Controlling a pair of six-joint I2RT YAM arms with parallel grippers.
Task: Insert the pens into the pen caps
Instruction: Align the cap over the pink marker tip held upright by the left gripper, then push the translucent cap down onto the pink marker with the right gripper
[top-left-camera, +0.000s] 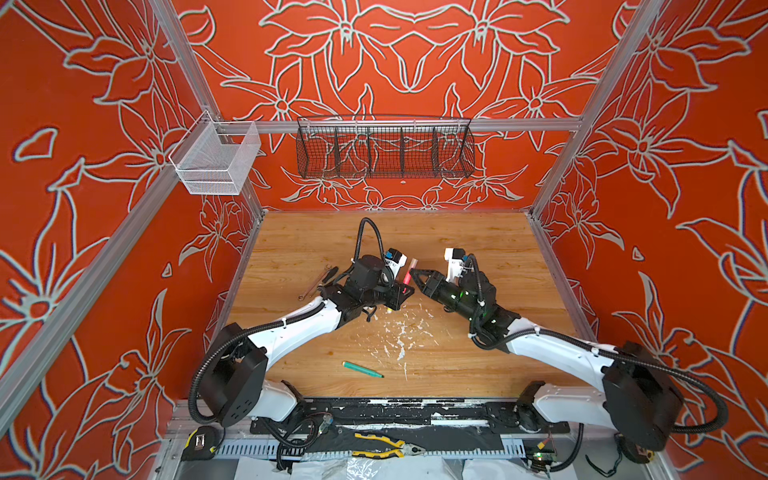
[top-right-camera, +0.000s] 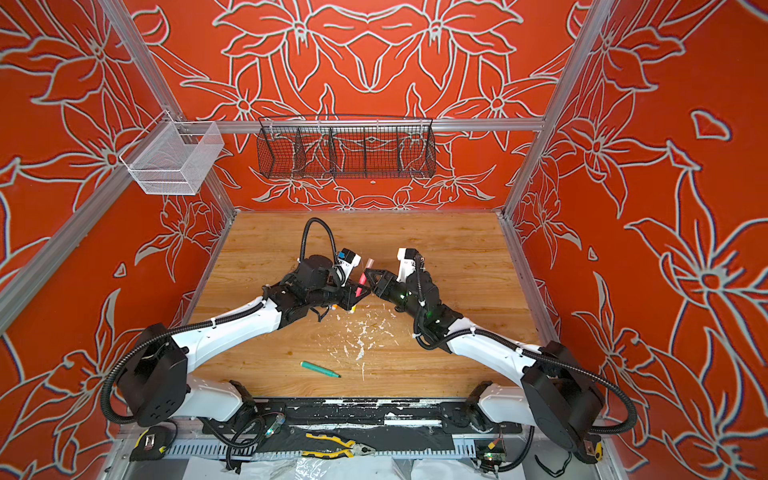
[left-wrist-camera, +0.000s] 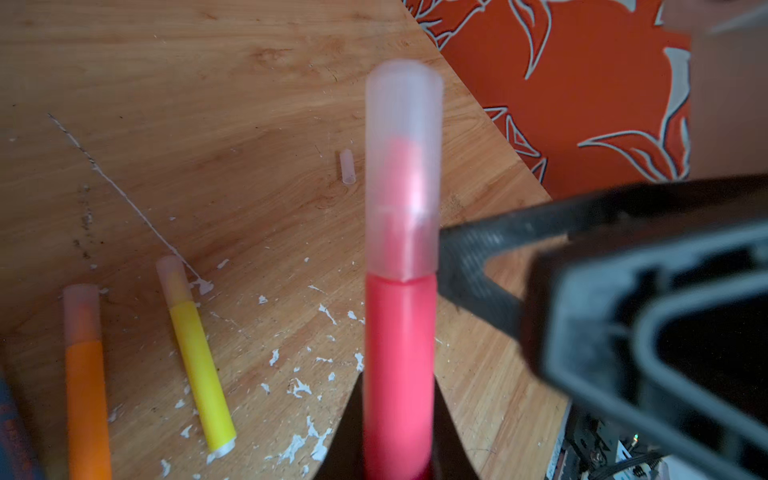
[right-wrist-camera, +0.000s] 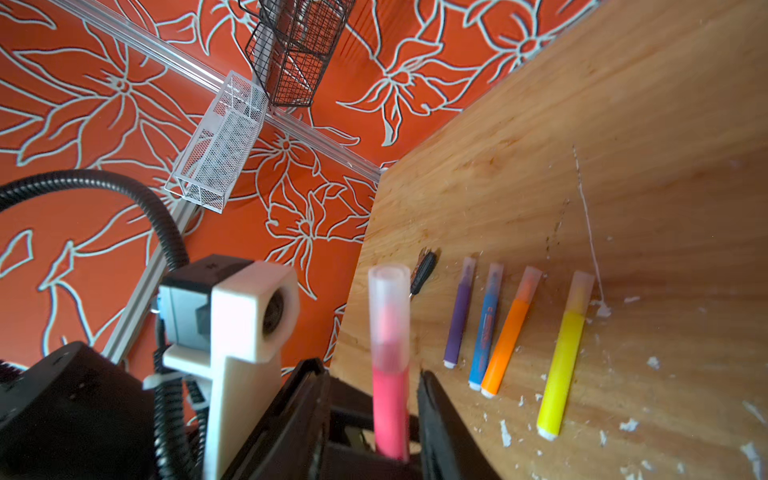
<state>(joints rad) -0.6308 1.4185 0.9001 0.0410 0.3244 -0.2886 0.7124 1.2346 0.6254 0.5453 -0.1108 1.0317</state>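
My left gripper (left-wrist-camera: 399, 384) is shut on the pink-red pen (left-wrist-camera: 399, 353) and holds it upright above the table. A translucent pen cap (left-wrist-camera: 402, 166) sits over the pen's tip. My right gripper (right-wrist-camera: 370, 372) is open, with its fingers (right-wrist-camera: 432, 399) on either side of the pen just below the cap (right-wrist-camera: 388, 307). In both top views the two grippers meet mid-table at this pen (top-left-camera: 407, 277) (top-right-camera: 360, 282). Purple (right-wrist-camera: 459, 320), blue (right-wrist-camera: 486, 328), orange (right-wrist-camera: 509, 336) and yellow (right-wrist-camera: 565, 353) pens lie capped in a row. A green pen (top-left-camera: 361, 369) lies uncapped near the front. One loose cap (left-wrist-camera: 347, 166) lies on the table.
A wrench and a screwdriver (top-left-camera: 313, 282) lie left of the left gripper. White flecks (top-left-camera: 399, 332) dot the wooden table. A black wire basket (top-left-camera: 384, 147) hangs on the back rail and a white mesh basket (top-left-camera: 216, 160) on the left rail. Yellow-handled pliers (top-left-camera: 386, 446) lie at the front.
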